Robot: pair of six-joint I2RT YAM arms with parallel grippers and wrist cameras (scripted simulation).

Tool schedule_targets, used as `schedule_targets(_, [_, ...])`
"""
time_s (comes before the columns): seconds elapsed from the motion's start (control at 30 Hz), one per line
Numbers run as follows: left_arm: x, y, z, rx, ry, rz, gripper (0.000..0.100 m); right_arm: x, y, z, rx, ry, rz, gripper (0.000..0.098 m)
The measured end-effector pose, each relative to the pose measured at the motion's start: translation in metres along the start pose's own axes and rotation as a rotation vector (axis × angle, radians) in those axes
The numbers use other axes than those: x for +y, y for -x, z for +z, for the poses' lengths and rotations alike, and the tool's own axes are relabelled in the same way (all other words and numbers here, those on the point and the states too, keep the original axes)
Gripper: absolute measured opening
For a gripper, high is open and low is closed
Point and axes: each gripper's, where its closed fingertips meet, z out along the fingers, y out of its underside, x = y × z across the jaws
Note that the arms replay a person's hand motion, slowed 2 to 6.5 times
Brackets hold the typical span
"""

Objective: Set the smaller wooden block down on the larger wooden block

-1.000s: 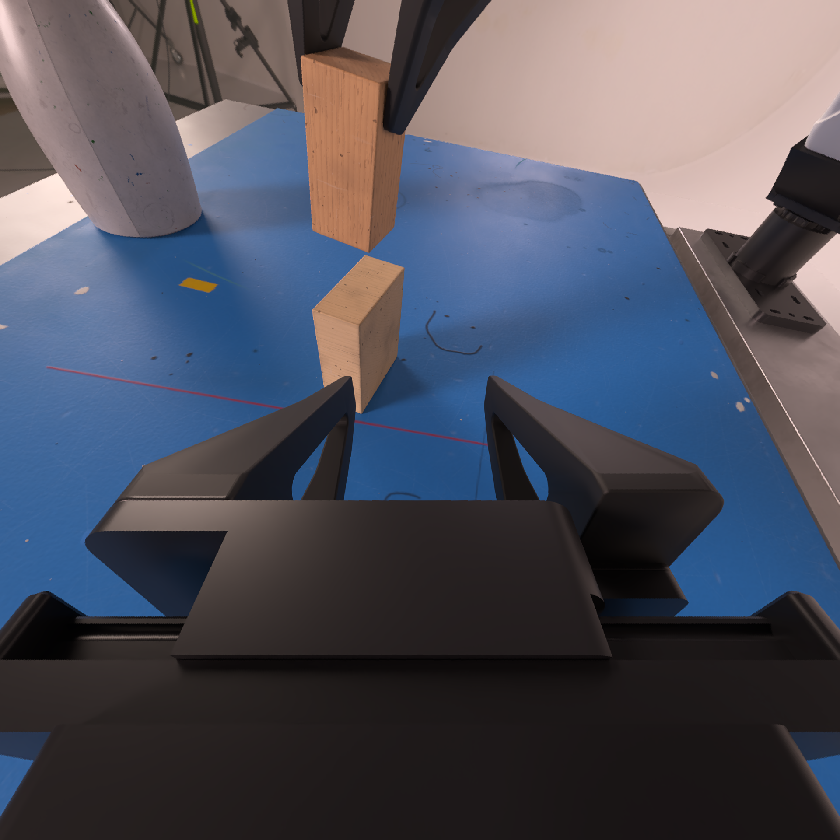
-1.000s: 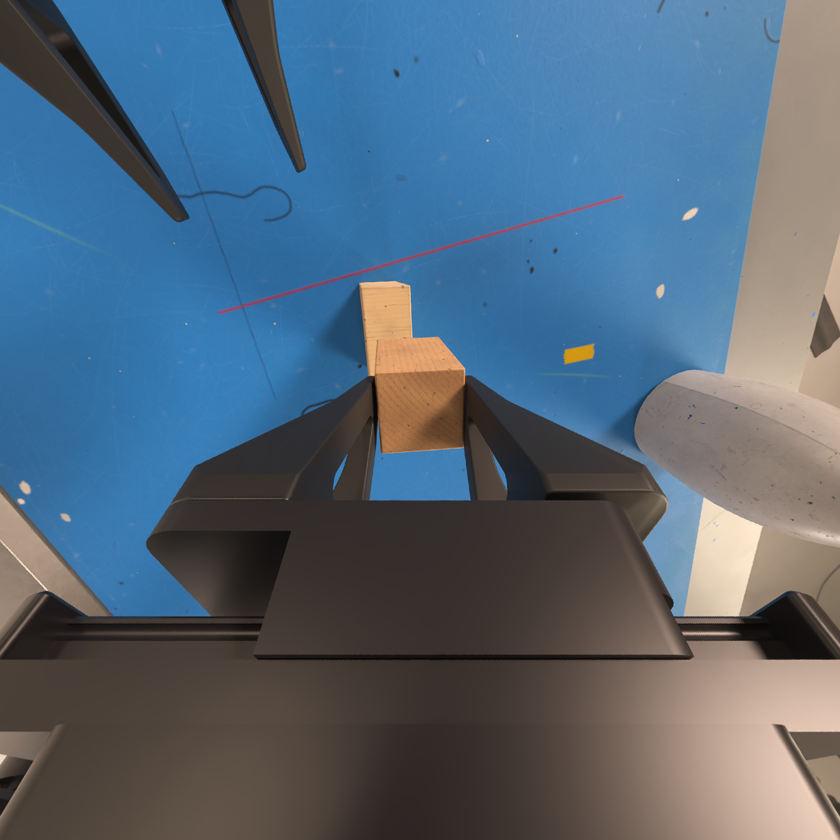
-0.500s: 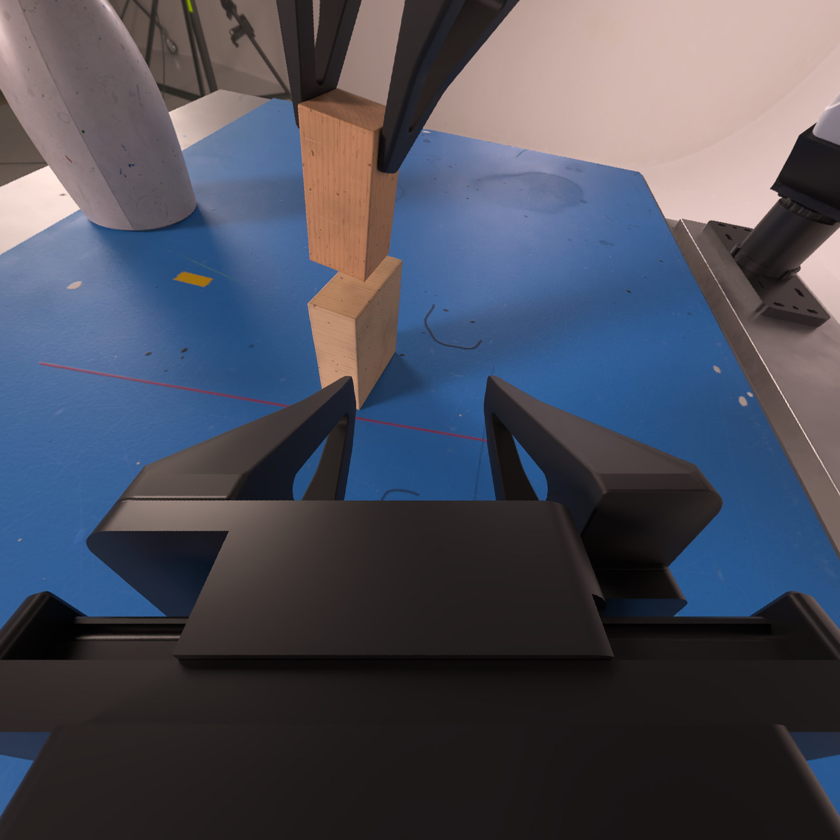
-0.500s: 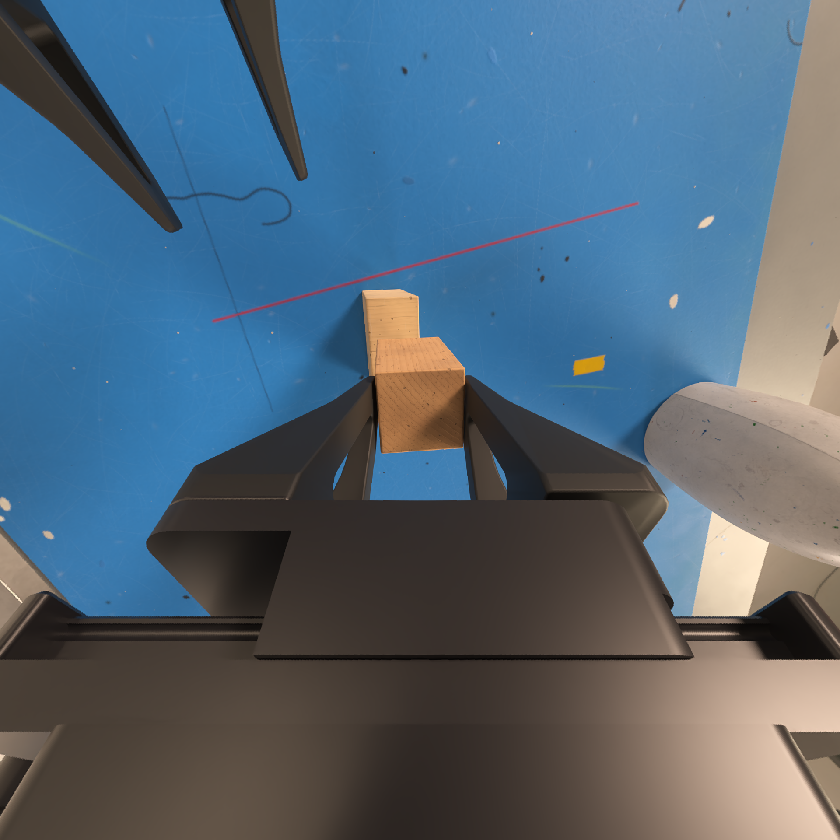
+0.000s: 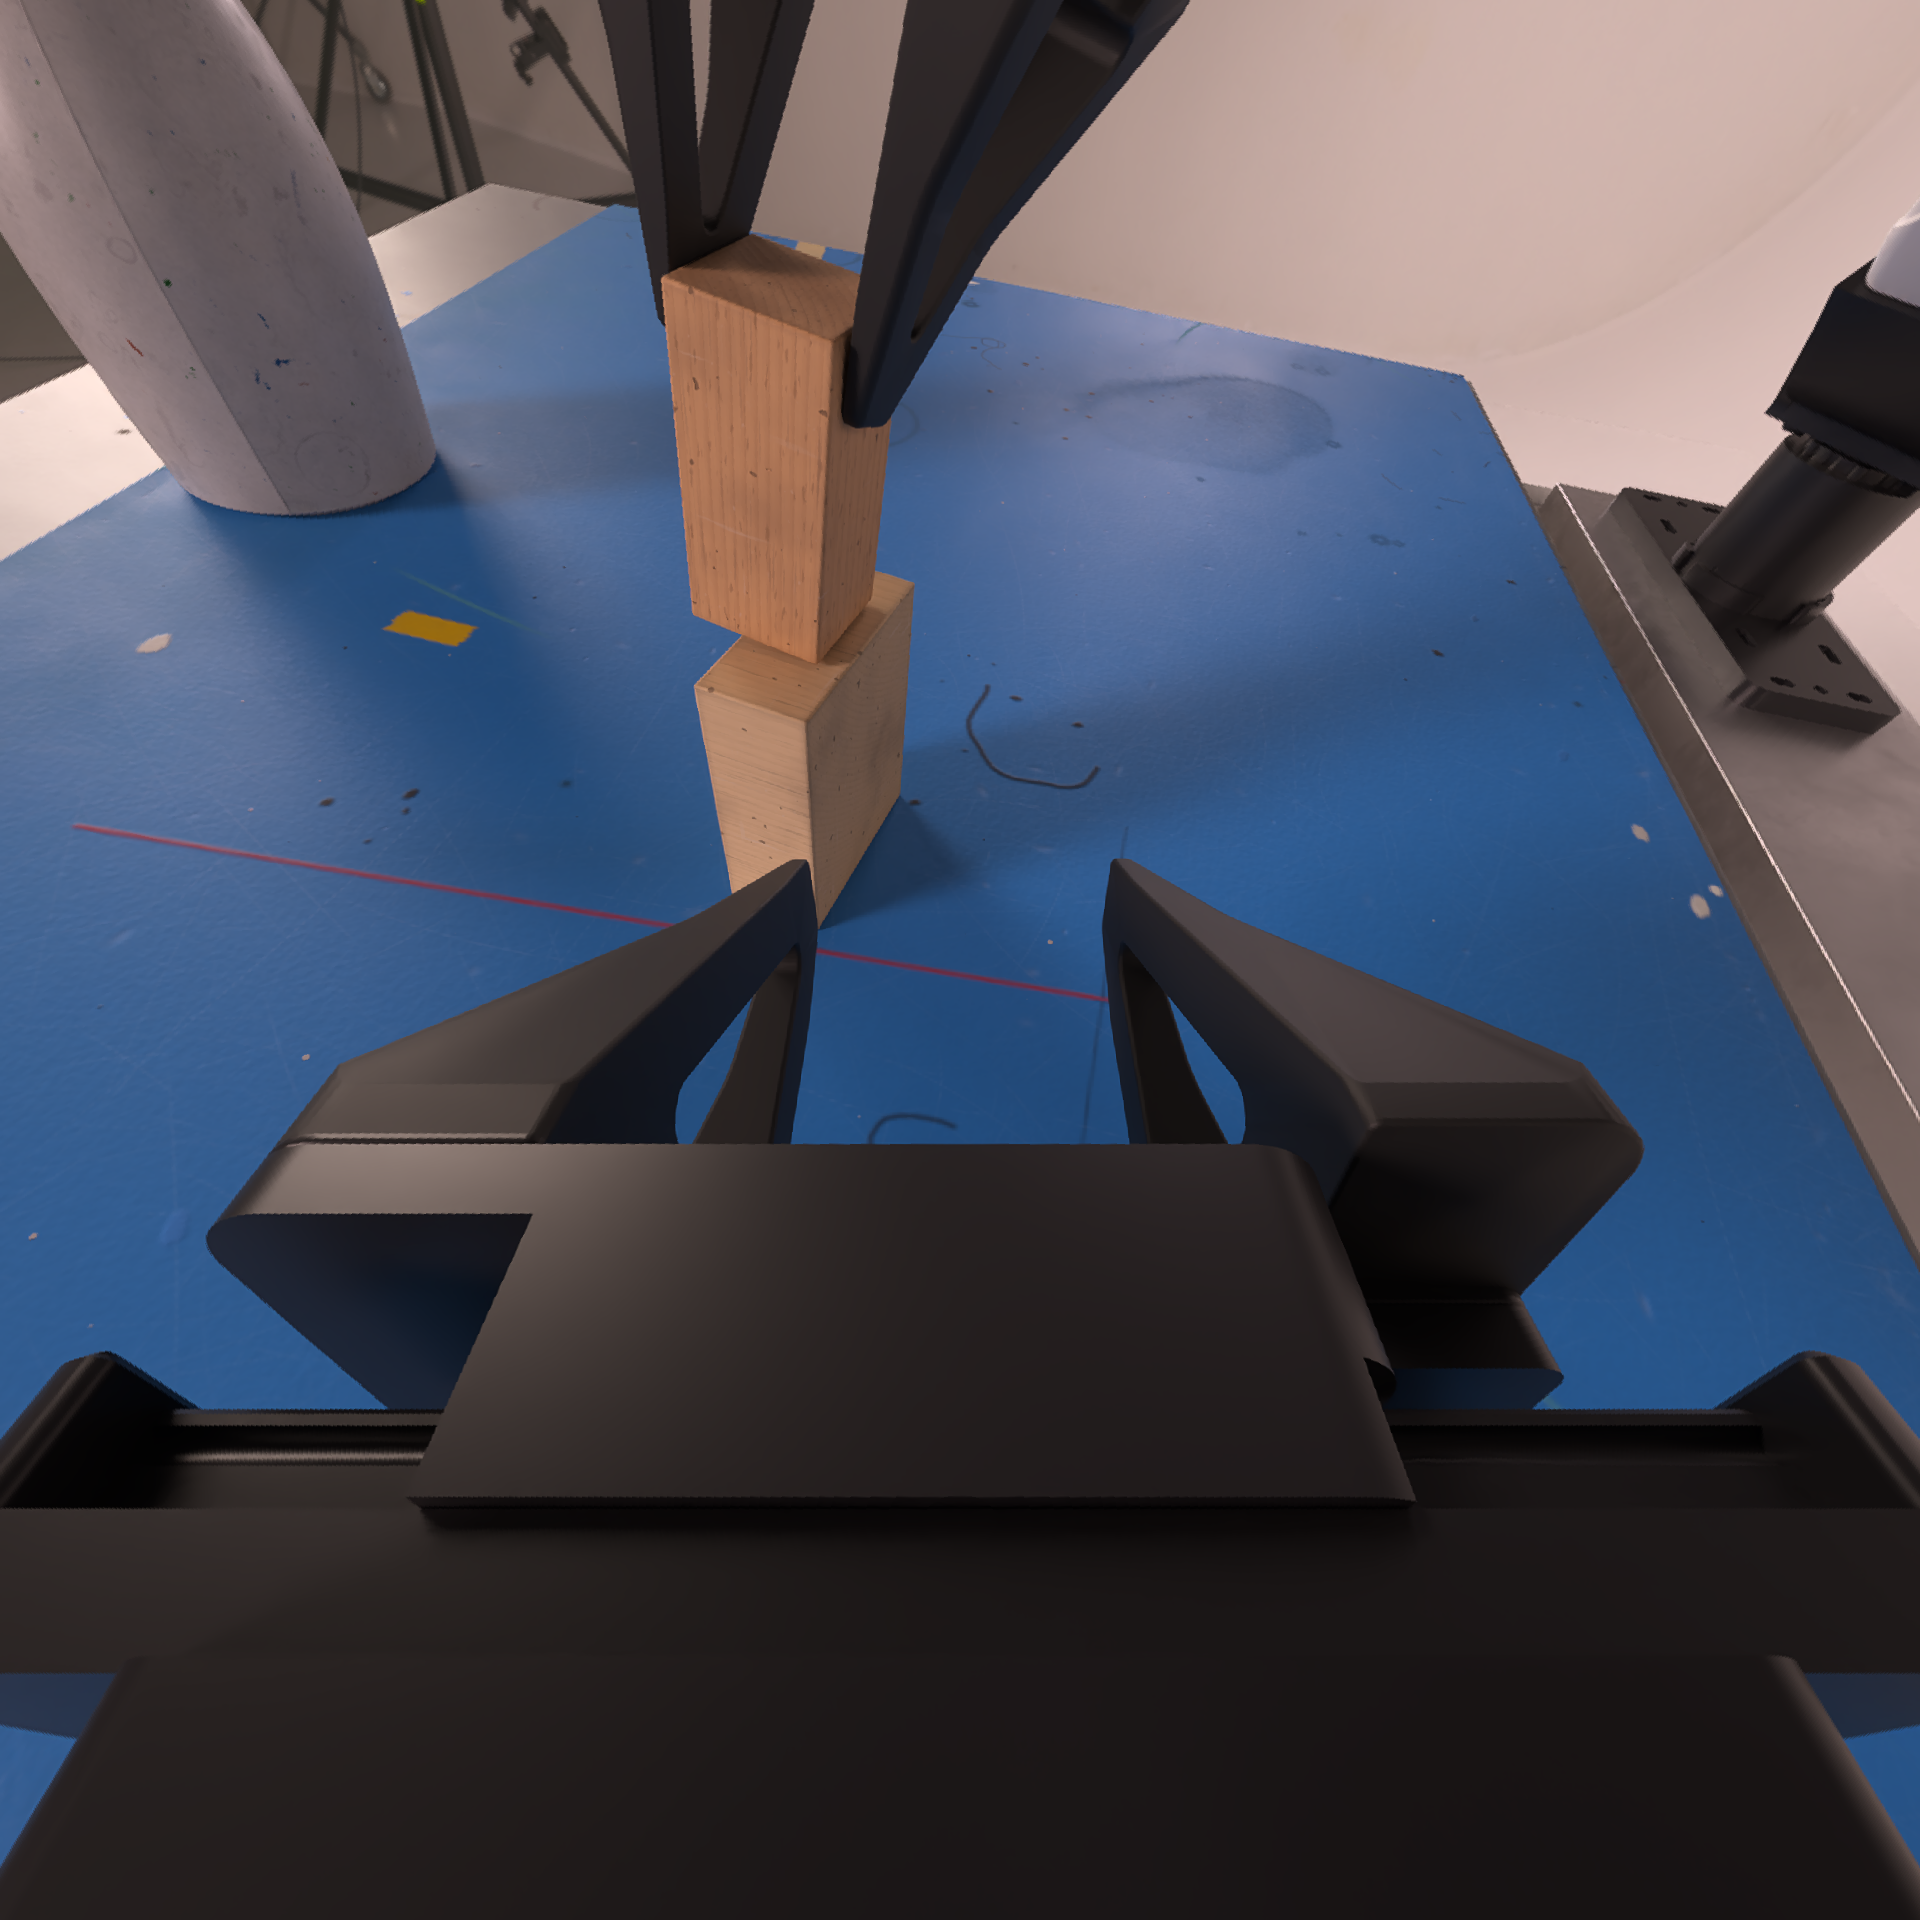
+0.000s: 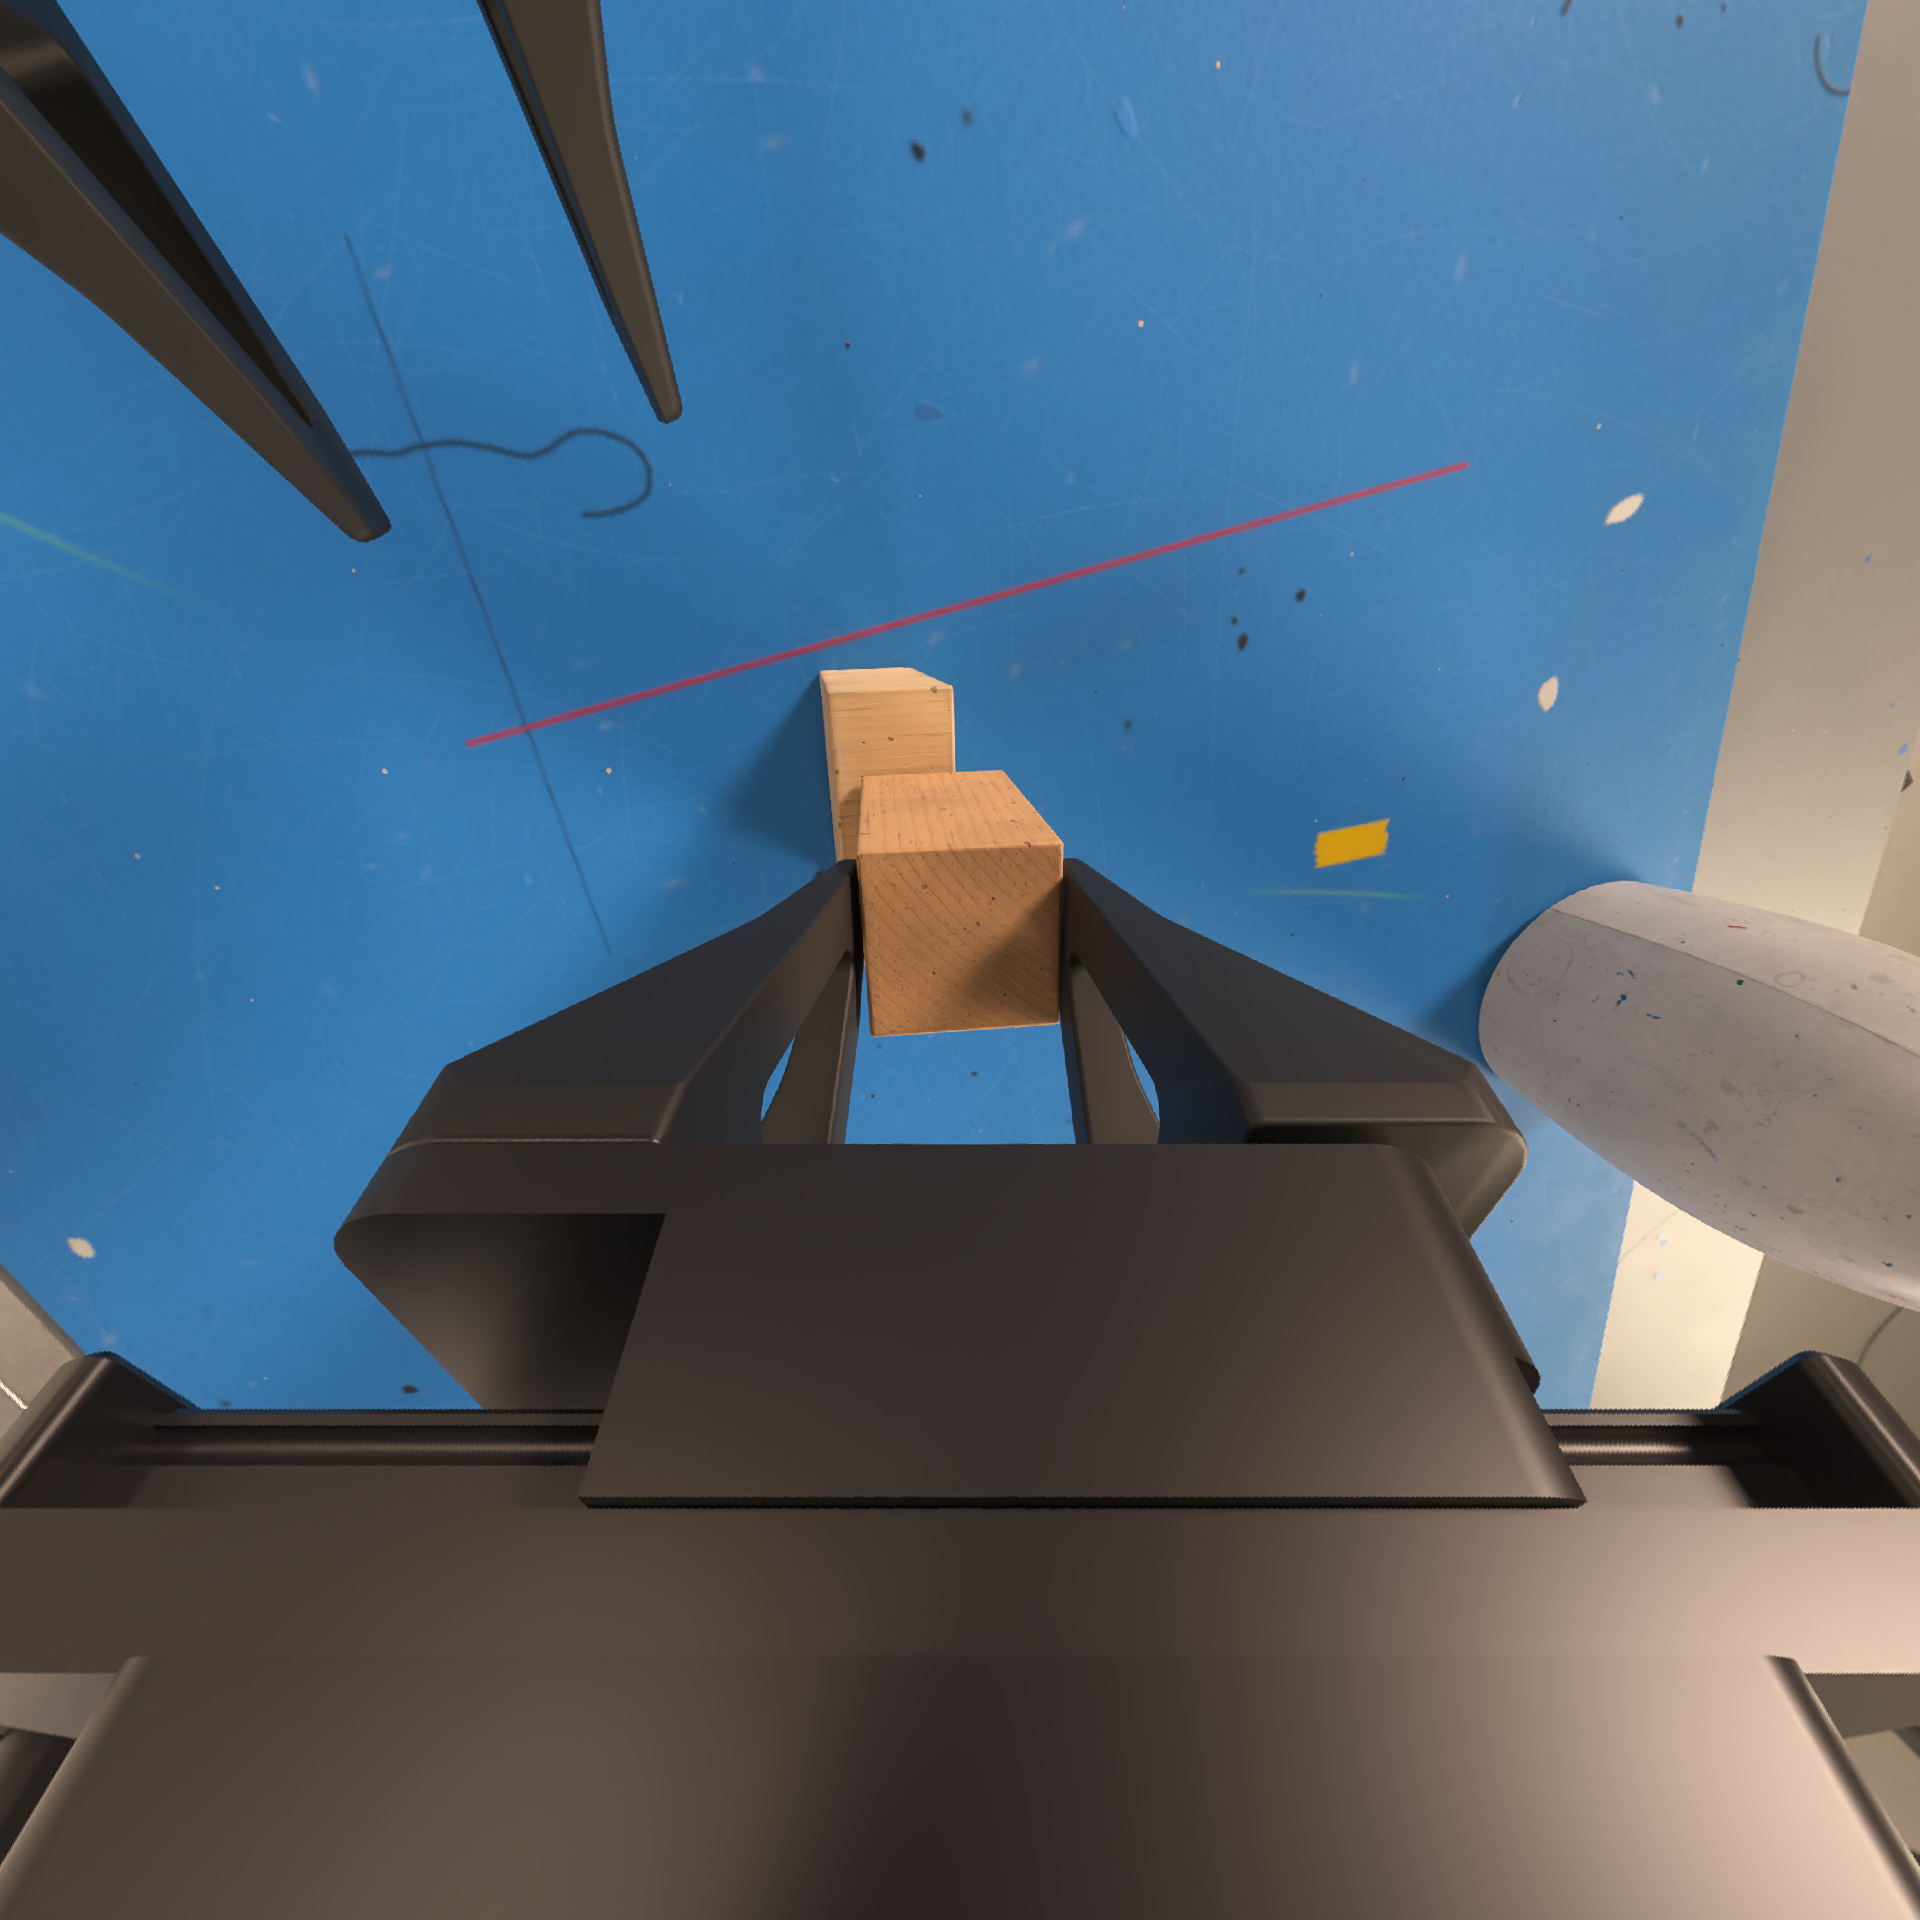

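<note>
Darker block (image 6: 961,904) is clamped upright by right pincer (image 6: 958,940) above the pale block (image 5: 805,743) — offset, for lowering; left pincer (image 5: 961,904) is held apart, empty.

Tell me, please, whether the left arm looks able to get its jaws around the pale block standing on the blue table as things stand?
Probably yes. The left gripper is open, with the pale block just ahead of its near finger. The right gripper holds the darker block above, leaving the pale block's lower sides free.
</note>
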Motion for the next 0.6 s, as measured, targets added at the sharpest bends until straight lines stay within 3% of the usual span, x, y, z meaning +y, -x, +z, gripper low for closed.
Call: schedule_targets(0.6, [-0.0002,0.0002,0.0003,0.003,0.004,-0.004,0.046,-0.0004,0.0005,0.0006,0.007,-0.006,-0.006,0.0313])
